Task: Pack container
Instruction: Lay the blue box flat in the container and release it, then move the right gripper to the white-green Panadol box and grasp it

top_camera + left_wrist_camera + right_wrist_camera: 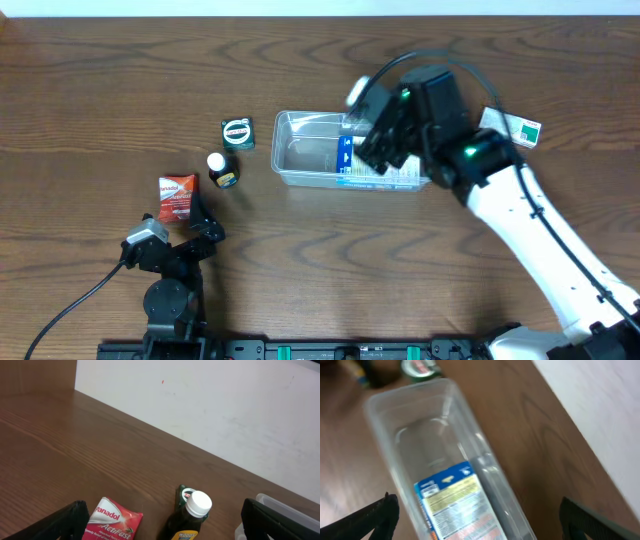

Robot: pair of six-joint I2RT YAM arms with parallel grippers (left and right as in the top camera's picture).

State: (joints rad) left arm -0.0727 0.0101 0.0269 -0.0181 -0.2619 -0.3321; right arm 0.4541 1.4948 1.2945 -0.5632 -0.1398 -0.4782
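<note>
Your right claw (388, 140) hangs over the right end of the container (300, 150), its black fingers spread wide and gripping nothing. The container, a shallow clear plastic tub with rounded corners and a raised rim, sits on the dark wood-grain table (100, 80). Inside it, directly below the claw, lies a flat blue-and-white printed carton (350, 160), untouched by either finger. Just left of the container stand a small green box (237, 133) with a round emblem and a dark bottle (221, 168) with a smooth white cap. Farther left of the container lies a glossy red Panadol pack (175, 198); your left claw (182, 226) sits beside it, jaws wide and empty. A white-and-green box (515, 127) rests right of the container.
</note>
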